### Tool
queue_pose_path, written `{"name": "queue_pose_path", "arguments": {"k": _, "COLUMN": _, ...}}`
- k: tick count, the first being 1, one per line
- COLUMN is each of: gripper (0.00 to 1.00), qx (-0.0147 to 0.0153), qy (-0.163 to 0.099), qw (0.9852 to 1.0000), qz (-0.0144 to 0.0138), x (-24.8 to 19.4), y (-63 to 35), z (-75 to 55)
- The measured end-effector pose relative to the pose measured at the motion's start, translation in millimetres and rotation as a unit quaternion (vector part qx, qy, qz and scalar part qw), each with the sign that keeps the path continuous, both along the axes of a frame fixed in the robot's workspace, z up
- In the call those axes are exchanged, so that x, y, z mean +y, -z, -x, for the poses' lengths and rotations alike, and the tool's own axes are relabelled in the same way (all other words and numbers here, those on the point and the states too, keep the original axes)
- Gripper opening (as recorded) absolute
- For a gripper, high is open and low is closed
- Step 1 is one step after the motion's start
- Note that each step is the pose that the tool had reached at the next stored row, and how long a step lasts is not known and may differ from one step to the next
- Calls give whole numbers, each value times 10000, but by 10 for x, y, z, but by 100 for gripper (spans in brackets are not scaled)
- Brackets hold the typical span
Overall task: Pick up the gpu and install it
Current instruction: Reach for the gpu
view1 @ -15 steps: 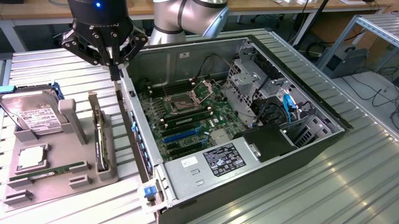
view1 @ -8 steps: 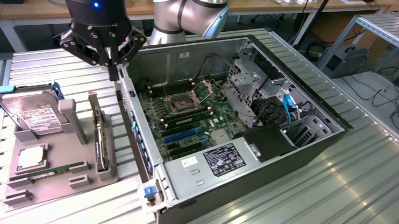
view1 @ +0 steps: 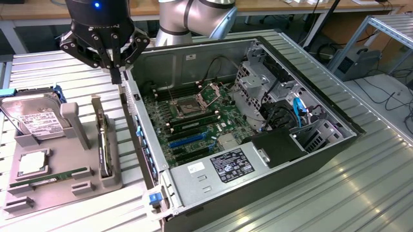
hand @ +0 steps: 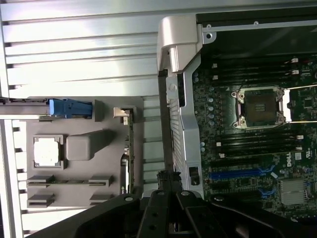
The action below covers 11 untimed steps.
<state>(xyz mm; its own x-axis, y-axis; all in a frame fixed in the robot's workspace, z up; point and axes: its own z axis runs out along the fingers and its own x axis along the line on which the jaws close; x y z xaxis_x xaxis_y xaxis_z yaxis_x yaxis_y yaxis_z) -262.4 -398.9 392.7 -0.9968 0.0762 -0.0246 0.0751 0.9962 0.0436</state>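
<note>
- One tool is at work; its fingers are pressed together and grip nothing.
- In the exterior view, the tool hangs over the top rim of the side wall of the open computer case, on the exterior view's left of the case.
- The gpu stands on its long edge in a slot of the grey holder.
- The holder rests on the surface, just beside that case wall.
- The gpu sits lower than the tool and apart from it.
- In the wrist view, the tool's tips are over the strip between holder and case wall, and the gpu's thin edge runs just beside that strip.
- A hard drive stands in the same holder, farther from the case than the gpu.
- The motherboard lies exposed inside the case.
</note>
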Motion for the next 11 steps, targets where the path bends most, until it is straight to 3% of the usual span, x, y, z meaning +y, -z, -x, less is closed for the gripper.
{"name": "queue_pose_path", "arguments": {"k": 11, "gripper": 11, "qx": 0, "qy": 0, "qw": 10000, "qz": 0, "x": 0, "y": 0, "z": 43}}
